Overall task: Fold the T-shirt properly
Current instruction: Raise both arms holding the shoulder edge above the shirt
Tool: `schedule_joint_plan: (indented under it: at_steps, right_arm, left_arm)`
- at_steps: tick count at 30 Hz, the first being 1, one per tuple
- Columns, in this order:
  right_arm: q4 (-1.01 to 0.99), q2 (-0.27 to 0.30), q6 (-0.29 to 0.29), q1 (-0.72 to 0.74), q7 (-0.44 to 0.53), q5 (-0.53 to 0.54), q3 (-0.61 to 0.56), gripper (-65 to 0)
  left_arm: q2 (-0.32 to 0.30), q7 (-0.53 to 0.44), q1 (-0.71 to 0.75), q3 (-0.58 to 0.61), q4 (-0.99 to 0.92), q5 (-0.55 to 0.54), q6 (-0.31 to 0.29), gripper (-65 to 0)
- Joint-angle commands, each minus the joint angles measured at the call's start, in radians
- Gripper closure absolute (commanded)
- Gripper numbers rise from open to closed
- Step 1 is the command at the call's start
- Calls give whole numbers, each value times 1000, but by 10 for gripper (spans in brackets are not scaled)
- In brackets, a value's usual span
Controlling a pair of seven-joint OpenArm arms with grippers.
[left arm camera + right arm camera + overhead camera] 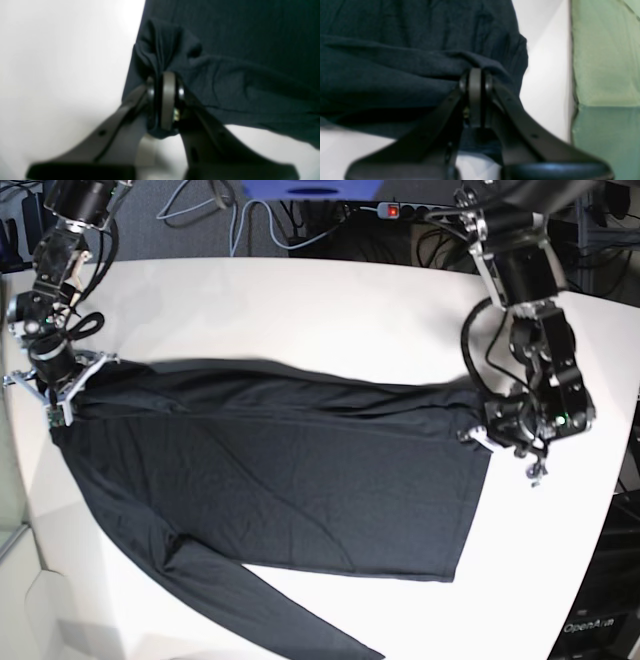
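One T-shirt [300, 480] on white table [300, 310]; left gripper [480, 430] and right gripper [62, 402] each clamp an edge; bare table beyond.

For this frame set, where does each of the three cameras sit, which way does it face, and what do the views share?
Left wrist: rides the left arm, looking along the left gripper, pinched shut on a bunch of the T-shirt.
Right wrist: rides the right arm, looking along the right gripper, shut on the shirt's edge; white table beyond.
Base: overhead, looking down on the spread shirt, both arms at its ends.
Shared: all three show the shirt; base also shows both grippers.
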Motion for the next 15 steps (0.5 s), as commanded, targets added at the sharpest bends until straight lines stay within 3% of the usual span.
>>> schedule_joint_plan:
  at_steps: [1, 15]
  right_arm:
    - [17, 14, -3, 12, 25, -1, 2, -6]
    - [17, 14, -3, 60, 19, -2, 2, -6]
  left_arm:
    - [-11, -13, -31, -3, 2, -9, -2, -22]
    - [-12, -13, -89, -8, -14, -9, -2, -22]
